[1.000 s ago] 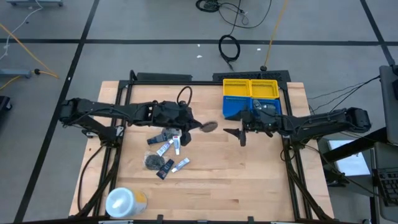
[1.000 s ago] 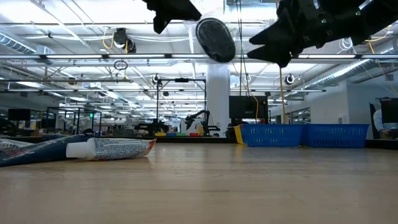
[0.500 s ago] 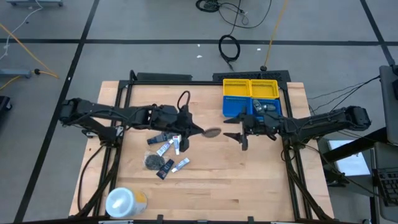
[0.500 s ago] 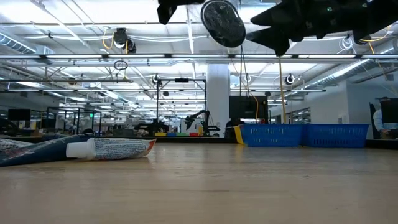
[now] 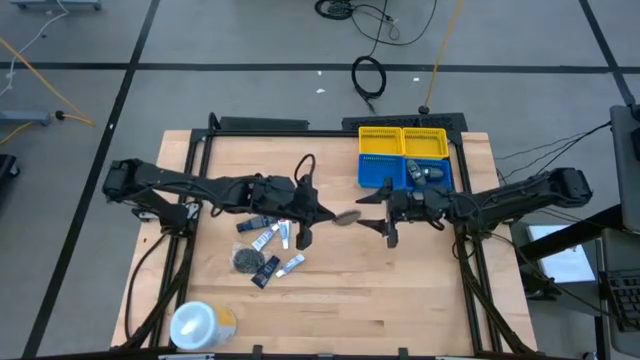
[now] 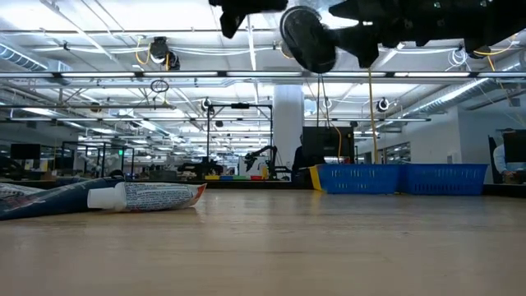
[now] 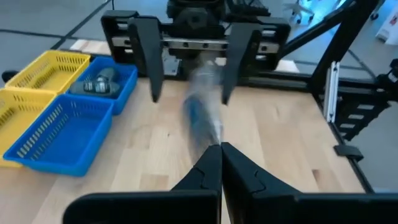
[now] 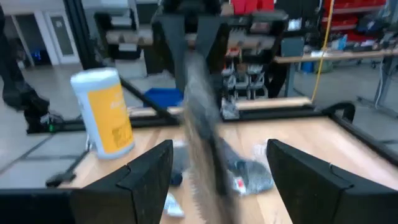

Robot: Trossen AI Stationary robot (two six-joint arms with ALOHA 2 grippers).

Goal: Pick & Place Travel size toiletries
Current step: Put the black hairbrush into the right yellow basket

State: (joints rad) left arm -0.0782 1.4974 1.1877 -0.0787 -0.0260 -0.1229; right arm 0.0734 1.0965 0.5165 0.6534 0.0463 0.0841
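Note:
A dark grey round flat piece [image 5: 346, 216] hangs in the air over the middle of the table, held by my left gripper [image 5: 325, 215], which is shut on it. In the low view the piece [image 6: 308, 39] is well clear of the tabletop. My right gripper [image 5: 372, 218] faces it from the table's right side, open, and in the right wrist view its fingers stand on either side of the blurred piece [image 8: 200, 130] without visibly touching it. The other toiletries [image 5: 266, 245], small white/blue tubes, a dark round piece and a navy tube, lie flat on the table under my left arm. My left gripper pinches the round flat piece by its rim [image 7: 210, 134] between its two shut fingers. The fingers come level from the table's left side. The piece is lifted clear of the table and stands out past the fingertips on edge, toward my right gripper.
Yellow bins [image 5: 402, 142] and blue bins [image 5: 380, 172] stand at the far right of the table; one blue bin holds items [image 5: 430, 172]. A large white-and-yellow roll [image 5: 200, 325] stands at the near left corner. A tube [image 6: 140, 196] lies on the table in the low view.
My left gripper has carried the round piece toward the table's right and slightly toward the near edge, up to my right gripper. My right gripper has shifted a little toward the table's left, so the piece now sits between its open fingers.

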